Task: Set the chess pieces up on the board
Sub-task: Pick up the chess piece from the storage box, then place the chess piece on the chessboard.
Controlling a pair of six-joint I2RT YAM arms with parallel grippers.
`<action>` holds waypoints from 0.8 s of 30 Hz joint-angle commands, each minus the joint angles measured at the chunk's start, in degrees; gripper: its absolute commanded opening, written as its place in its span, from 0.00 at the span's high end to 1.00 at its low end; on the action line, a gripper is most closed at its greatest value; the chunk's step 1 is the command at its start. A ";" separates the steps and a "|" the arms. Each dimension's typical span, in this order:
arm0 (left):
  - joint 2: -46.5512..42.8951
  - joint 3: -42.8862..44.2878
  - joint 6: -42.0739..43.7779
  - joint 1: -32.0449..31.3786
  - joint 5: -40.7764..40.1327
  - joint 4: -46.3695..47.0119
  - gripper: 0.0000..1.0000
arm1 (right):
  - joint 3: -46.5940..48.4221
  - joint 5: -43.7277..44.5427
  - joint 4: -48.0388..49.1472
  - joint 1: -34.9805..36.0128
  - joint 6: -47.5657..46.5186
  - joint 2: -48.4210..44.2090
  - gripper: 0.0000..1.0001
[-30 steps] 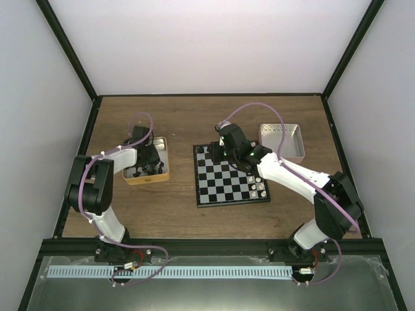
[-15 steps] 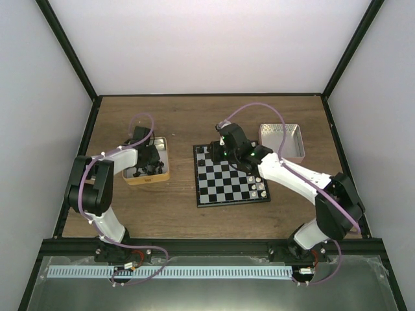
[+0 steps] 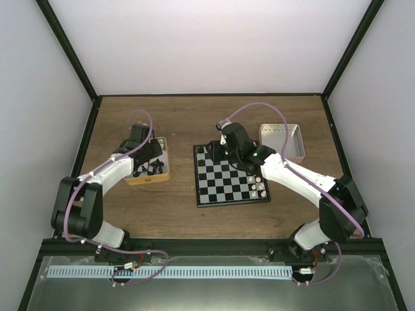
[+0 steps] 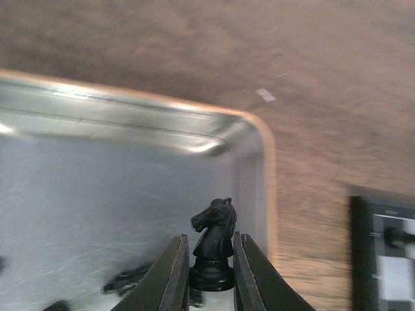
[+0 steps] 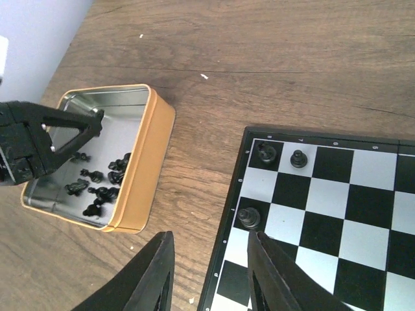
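Board (image 3: 217,188) of black and white checks: lying flat on wooden table (image 3: 181,123) between two tins, far edge partly covered by the right arm from above, cut off at the frame edge in both wrist views. Left of it and well apart, orange tin (image 3: 148,180); off the far right corner, silver tin (image 3: 293,154), contents impossible to make out. Right gripper (image 5: 211,236): jaws apart with nothing between, hanging over board's left edge and bare wood. Left gripper (image 4: 210,259): above orange tin's corner, fingers pinched narrow on the base of a black knight (image 4: 214,223), held upright; everything behind blurred. Loose pieces (image 5: 97,184): tumbled on orange tin's floor, shapes hard to tell. Three black pieces (image 5: 265,153): standing on squares at board's far left corner. More small pieces (image 3: 257,189) at near right corner, too tiny to identify.
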 commanded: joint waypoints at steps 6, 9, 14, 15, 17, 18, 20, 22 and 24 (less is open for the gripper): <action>-11.80 -3.94 8.60 -10.30 8.80 14.49 0.91 | 0.34 -15.49 2.82 -6.04 0.83 -5.40 0.65; -13.19 -3.09 12.23 -14.41 11.91 16.76 0.93 | 0.01 -21.95 3.68 -8.80 1.33 -7.46 0.65; -14.51 -3.55 15.68 -18.46 19.12 24.53 0.93 | -0.74 -25.40 3.88 -12.51 2.81 -11.97 0.56; -14.63 -3.81 16.76 -19.25 21.17 26.24 0.93 | -0.92 -25.43 3.81 -12.81 2.75 -12.88 0.54; -15.00 -4.06 20.08 -20.99 24.90 28.54 0.94 | -1.06 -25.47 3.36 -13.28 2.23 -14.50 0.48; -15.27 -3.96 22.14 -22.06 25.79 28.91 0.94 | -1.08 -25.51 2.97 -13.38 1.69 -15.22 0.46; -15.62 -3.44 25.50 -23.70 26.32 28.82 0.94 | -0.79 -26.44 2.02 -13.43 0.28 -16.27 0.43; -16.02 -3.40 28.58 -24.66 26.66 29.78 0.95 | -0.38 -28.08 0.64 -13.43 -1.39 -16.75 0.43; -16.53 -4.33 31.03 -25.35 26.81 32.61 0.95 | 0.25 -30.22 -0.59 -13.43 -2.62 -16.72 0.43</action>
